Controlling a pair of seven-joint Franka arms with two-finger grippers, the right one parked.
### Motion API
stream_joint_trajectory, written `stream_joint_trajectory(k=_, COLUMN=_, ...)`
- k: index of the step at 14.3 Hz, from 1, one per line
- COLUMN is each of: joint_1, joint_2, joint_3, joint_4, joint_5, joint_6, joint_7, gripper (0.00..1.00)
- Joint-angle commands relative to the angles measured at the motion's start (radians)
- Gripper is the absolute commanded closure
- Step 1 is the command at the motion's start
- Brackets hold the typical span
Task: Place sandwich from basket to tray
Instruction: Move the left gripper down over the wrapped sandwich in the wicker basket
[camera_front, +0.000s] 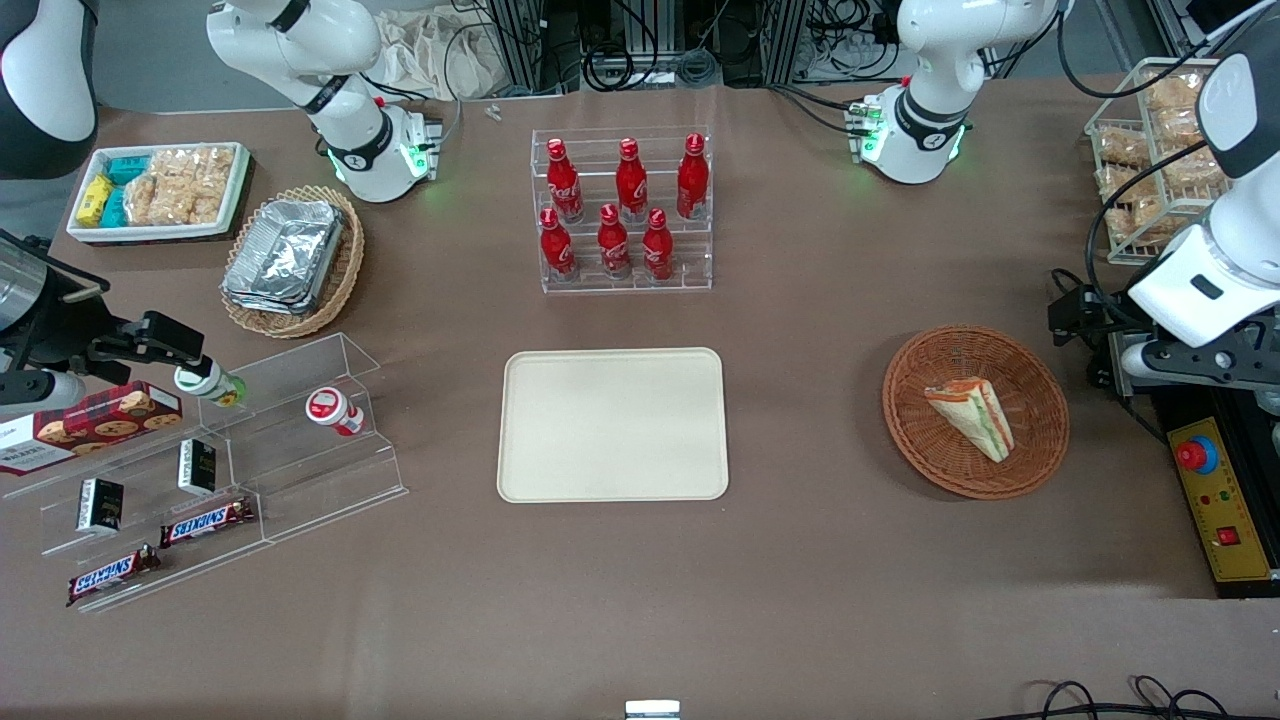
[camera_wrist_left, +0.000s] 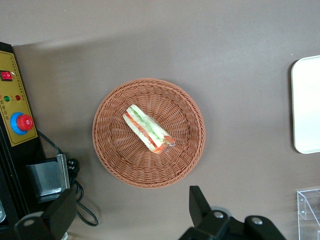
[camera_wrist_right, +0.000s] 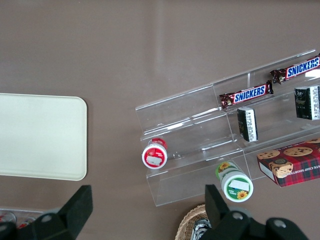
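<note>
The left arm's gripper (camera_wrist_left: 132, 212) is hanging up in the air over the working arm's end of the table, and its two fingers (camera_wrist_left: 200, 202) are sitting wide apart with nothing between them. It isn't touching anything at all. In the wrist view the dark fingers are framing bare brown table, with the basket (camera_wrist_left: 112, 160) lying clear of both of them.

The sandwich (camera_front: 972, 415) is lying inside the basket (camera_front: 1040, 440), roughly in the middle of the wicker, resting on its side so the orange and green filling layers are showing along the cut edge. From the wrist camera the sandwich (camera_wrist_left: 148, 128) is looking like a slanted wedge with pale bread on the outside.

The tray (camera_front: 612, 424) is sitting flat near the middle of the table, well apart from the basket, toward the parked arm's end relative to it. Nothing is lying on it.

Other stuff around: an acrylic rack of red bottles (camera_front: 620, 208) is standing farther from the front camera than the tray, and a yellow control box (camera_front: 1225, 500) with a red button is sitting just beside the basket at the table edge.
</note>
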Motion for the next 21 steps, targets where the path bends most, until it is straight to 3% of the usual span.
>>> stream_joint_trajectory(k=1, joint_1=0.003, joint_2=0.027, joint_3=-0.002, joint_4=0.038, joint_5=0.015, joint_6=-0.035, joint_7=0.004, gripper=0.00)
stream_joint_trajectory(k=4, joint_1=0.003, joint_2=0.047, joint_3=-0.003, joint_4=0.058, joint_5=0.018, joint_6=-0.058, joint_7=-0.001, gripper=0.00)
stream_joint_trajectory(k=7, joint_1=0.000, joint_2=0.066, joint_3=-0.003, joint_4=0.041, joint_5=0.014, joint_6=-0.052, joint_7=-0.304, gripper=0.00)
stream_joint_trajectory(k=11, joint_1=0.004, joint_2=0.076, joint_3=0.000, joint_4=-0.063, joint_5=0.018, joint_6=0.019, joint_7=-0.371, gripper=0.00)
stream_joint_trajectory(k=13, joint_1=0.006, joint_2=0.070, joint_3=0.006, joint_4=-0.162, joint_5=0.017, joint_6=0.135, joint_7=-0.389, gripper=0.00)
stream_joint_trajectory(k=21, joint_1=0.012, joint_2=0.079, joint_3=0.021, joint_4=-0.435, joint_5=0.020, joint_6=0.488, joint_7=-0.760, gripper=0.00)
